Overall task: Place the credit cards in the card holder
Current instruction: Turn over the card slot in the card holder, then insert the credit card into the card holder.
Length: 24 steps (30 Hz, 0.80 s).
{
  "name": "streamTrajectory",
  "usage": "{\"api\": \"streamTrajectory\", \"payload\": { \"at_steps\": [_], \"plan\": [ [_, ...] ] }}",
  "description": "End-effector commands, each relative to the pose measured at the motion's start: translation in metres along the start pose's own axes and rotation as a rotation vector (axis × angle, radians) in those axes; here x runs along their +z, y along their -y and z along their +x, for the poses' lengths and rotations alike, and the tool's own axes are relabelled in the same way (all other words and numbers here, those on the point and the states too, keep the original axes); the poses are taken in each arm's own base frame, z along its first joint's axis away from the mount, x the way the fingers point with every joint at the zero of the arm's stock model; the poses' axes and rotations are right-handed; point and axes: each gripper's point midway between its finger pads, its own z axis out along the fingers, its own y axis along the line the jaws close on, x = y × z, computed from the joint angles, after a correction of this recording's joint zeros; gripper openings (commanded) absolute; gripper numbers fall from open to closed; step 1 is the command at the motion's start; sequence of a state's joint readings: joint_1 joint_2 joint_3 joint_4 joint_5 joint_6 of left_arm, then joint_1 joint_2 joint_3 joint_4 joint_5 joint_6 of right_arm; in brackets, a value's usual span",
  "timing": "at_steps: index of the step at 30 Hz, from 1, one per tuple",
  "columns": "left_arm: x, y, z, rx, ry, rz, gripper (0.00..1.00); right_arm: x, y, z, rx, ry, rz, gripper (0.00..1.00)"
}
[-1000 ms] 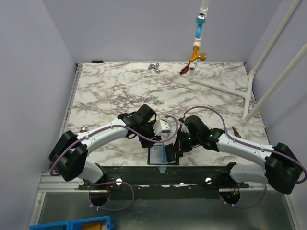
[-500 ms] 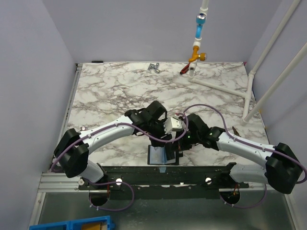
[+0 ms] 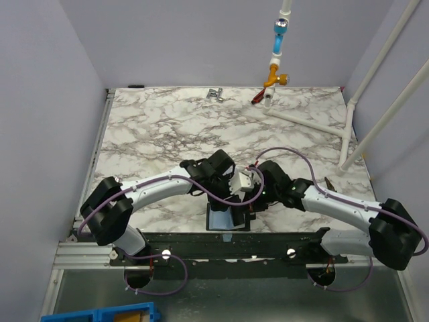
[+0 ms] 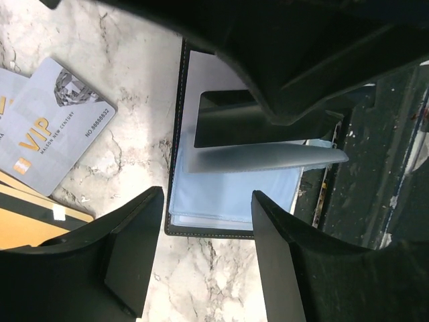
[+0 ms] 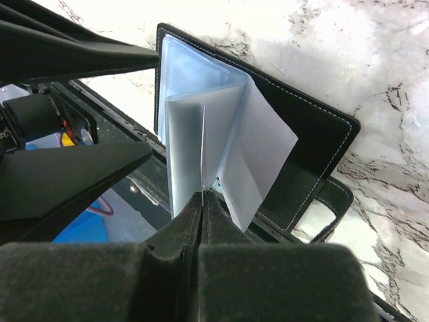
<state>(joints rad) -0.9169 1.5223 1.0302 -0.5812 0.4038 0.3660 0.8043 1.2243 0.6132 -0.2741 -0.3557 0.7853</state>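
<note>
The card holder (image 4: 231, 196) lies open at the table's near edge, black with bluish clear sleeves; it also shows in the top view (image 3: 220, 219) and the right wrist view (image 5: 315, 151). My right gripper (image 5: 203, 200) is shut on the edge of one sleeve page (image 5: 191, 144) and holds it upright. My left gripper (image 4: 204, 251) is open and empty, hovering just beside the holder's edge. A pale grey card marked VIP (image 4: 57, 131) lies flat on the marble left of the holder. The gold-tan card (image 4: 27, 225) lies next to it, partly under my left finger. Both cards are hidden in the top view.
A black rail (image 3: 268, 241) runs along the near table edge right beside the holder. A small metal clip (image 3: 215, 94) and a red, orange and blue fitting (image 3: 273, 77) sit at the back. White pipes (image 3: 348, 127) stand at the right. A blue bin (image 3: 100, 314) is below the table.
My left arm has swung to the right and nearer, bringing its gripper over the card holder beside the right gripper. The right gripper has stayed at the holder.
</note>
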Motion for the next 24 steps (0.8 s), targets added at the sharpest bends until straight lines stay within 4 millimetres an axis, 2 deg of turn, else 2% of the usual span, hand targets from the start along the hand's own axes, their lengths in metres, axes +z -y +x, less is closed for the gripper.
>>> {"api": "streamTrajectory", "payload": {
  "at_steps": [1, 3, 6, 11, 14, 17, 20, 24],
  "plan": [
    [0.01, -0.008, 0.014, 0.024, -0.04, -0.052, 0.56, -0.008, 0.008, 0.003, 0.004, 0.013, 0.05, 0.01],
    [0.013, -0.009, 0.021, 0.025, -0.057, -0.059, 0.56, -0.018, 0.015, -0.002, -0.014, 0.039, 0.114, 0.0],
    [0.009, -0.005, 0.026, 0.028, -0.053, -0.058, 0.55, -0.04, 0.013, -0.02, -0.051, 0.119, 0.177, 0.01],
    [-0.002, 0.002, 0.012, 0.012, -0.003, -0.029, 0.56, -0.063, -0.003, -0.045, -0.057, 0.209, 0.198, 0.01],
    [-0.004, 0.002, 0.014, 0.025, 0.001, -0.031, 0.56, -0.057, -0.013, -0.043, -0.06, 0.183, 0.142, 0.01],
    [0.001, 0.0, 0.033, 0.057, -0.043, -0.045, 0.56, -0.037, -0.017, -0.031, -0.039, 0.118, 0.062, 0.01],
    [0.005, -0.003, 0.051, 0.094, -0.079, -0.061, 0.57, -0.013, -0.012, -0.011, -0.003, 0.035, -0.007, 0.01],
    [0.009, -0.007, 0.065, 0.127, -0.109, -0.08, 0.57, 0.001, -0.007, 0.004, 0.009, -0.008, -0.068, 0.01]
  ]
}}
